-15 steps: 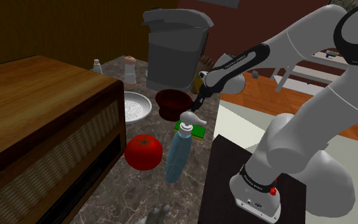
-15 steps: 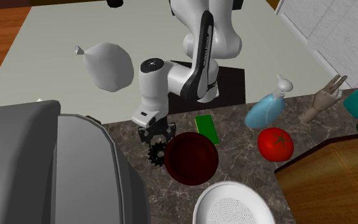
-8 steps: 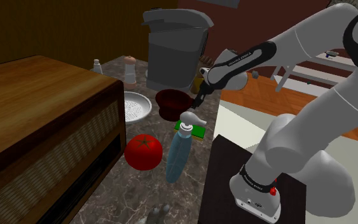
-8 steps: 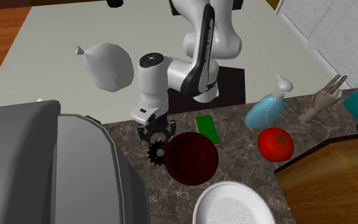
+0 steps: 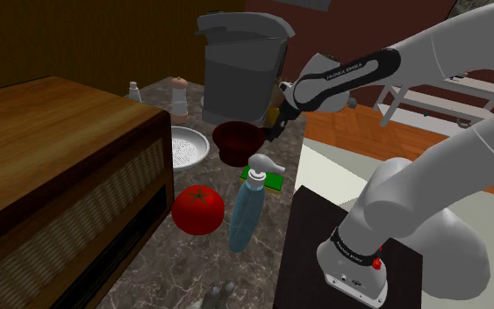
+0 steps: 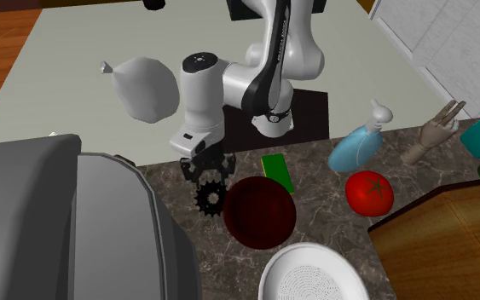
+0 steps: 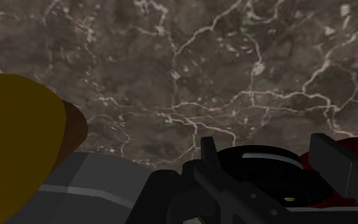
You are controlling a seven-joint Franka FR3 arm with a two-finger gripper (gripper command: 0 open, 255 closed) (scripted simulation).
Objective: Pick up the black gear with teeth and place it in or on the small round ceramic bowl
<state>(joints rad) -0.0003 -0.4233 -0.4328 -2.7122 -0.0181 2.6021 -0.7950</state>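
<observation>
Pincer (image 6: pixel 206 179) fingers are clamped on the black gear (image 6: pixel 210 201), which sits between their tips in the wrist view. In the second exterior view its toothed rim pokes out just beneath them. Right beside the gear, toward that view's right, the dark red bowl (image 6: pixel 259 213) stands on the marbled bench (image 6: pixel 323 223). Farther along lie a green pad (image 6: pixel 276 173), a red tomato (image 6: pixel 369 193) and a blue spray bottle (image 6: pixel 355 147).

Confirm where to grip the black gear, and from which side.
Across its toothed rim, from straight above: the black gear is a thin disc, face up, so the tool can set its fingers on opposite edges. The wrist view shows it clasped that way.
</observation>
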